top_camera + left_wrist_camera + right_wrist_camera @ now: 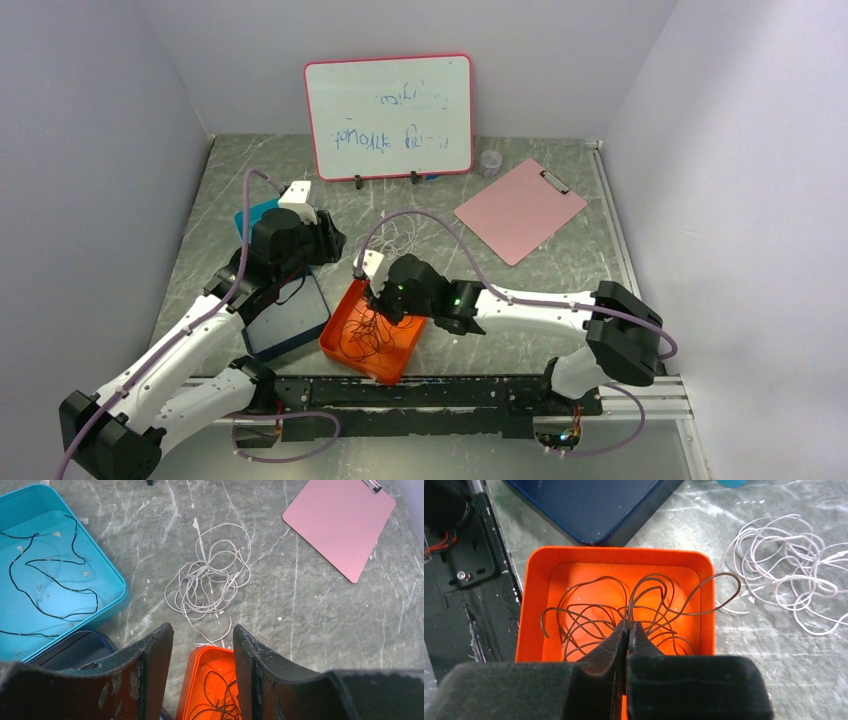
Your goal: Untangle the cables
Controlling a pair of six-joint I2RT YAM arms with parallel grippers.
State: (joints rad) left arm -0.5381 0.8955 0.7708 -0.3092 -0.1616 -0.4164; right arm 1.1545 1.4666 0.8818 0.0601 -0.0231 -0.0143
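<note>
A dark cable [644, 607] lies in loose loops in the orange tray [531, 595], one loop hanging over its right rim. My right gripper [628, 624] is shut on a strand of this cable above the tray; it also shows in the top view [385, 305]. A white cable [210, 577] lies tangled on the table beyond the orange tray [200, 670]; it also shows in the right wrist view [794, 565]. A black cable [45, 577] lies in the teal tray [112, 560]. My left gripper [202, 630] is open and empty, high above the table.
A dark blue tray [290, 315] sits left of the orange tray [345, 310]. A pink clipboard [520, 208] lies at the back right. A whiteboard [388, 117] stands at the back, a small clear cup [490, 162] beside it. A black rail [420, 392] runs along the near edge.
</note>
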